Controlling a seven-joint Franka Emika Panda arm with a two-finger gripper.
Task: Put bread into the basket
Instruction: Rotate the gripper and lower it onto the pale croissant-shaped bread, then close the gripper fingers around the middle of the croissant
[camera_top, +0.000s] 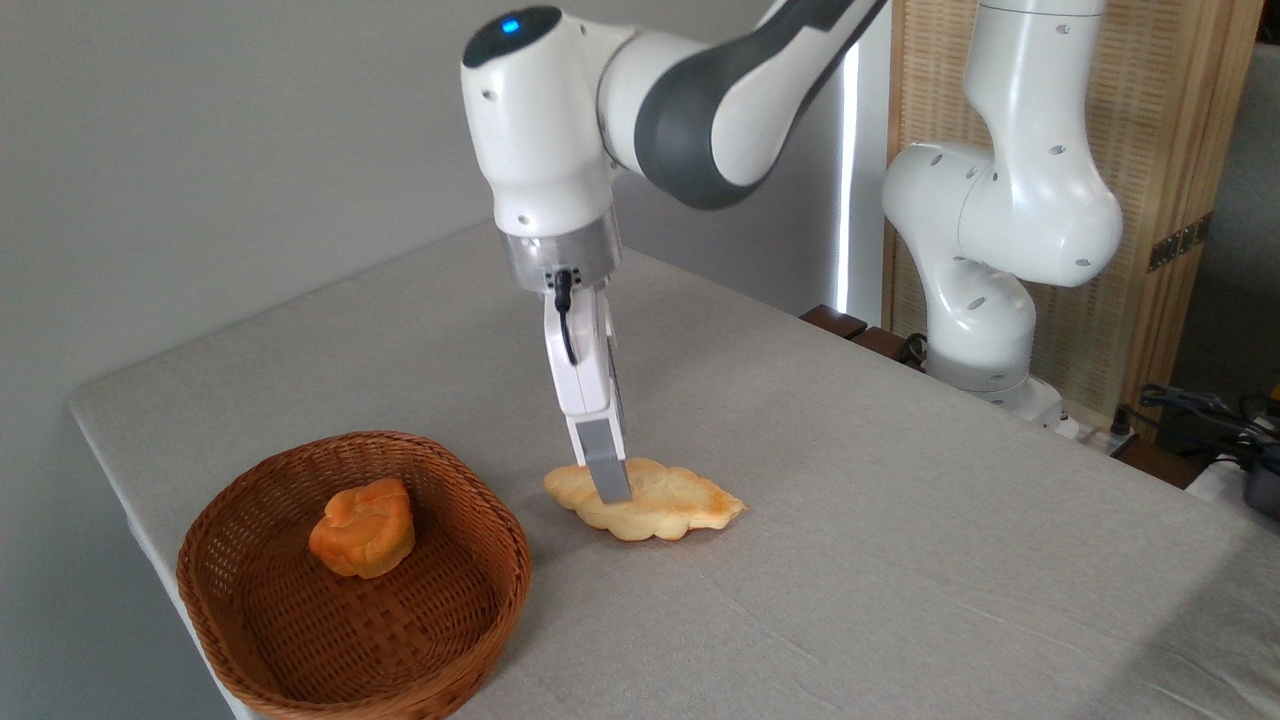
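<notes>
Nearest to us we see the basket (300, 640), a shallow oval of reddish-brown wicker sitting at the front left of the tabletop (900, 560), close to its near edge. Inside it, toward the back of the hollow, lies a small round orange bun (363, 527).

Just beyond and to the right of the basket we find the bread (665, 505), a pale golden, lumpy loaf with pointed ends and a browner patch at its right tip. It lies flat on the grey cloth, outside the basket and just beside its rim, not touching it.

The gripper (608, 485) comes straight down onto the left half of the loaf. We see it edge-on: one grey finger (603, 465) stands in front of the bread with its tip low against the loaf's top, and the other finger is hidden behind it, so we cannot tell whether the fingers are spread or pinching the loaf.

Above, the white arm (560, 150) rises to a joint with a blue light, then bends back to its base (1000, 300) at the far right edge of the tabletop, before a slatted wooden screen (1170, 150).
</notes>
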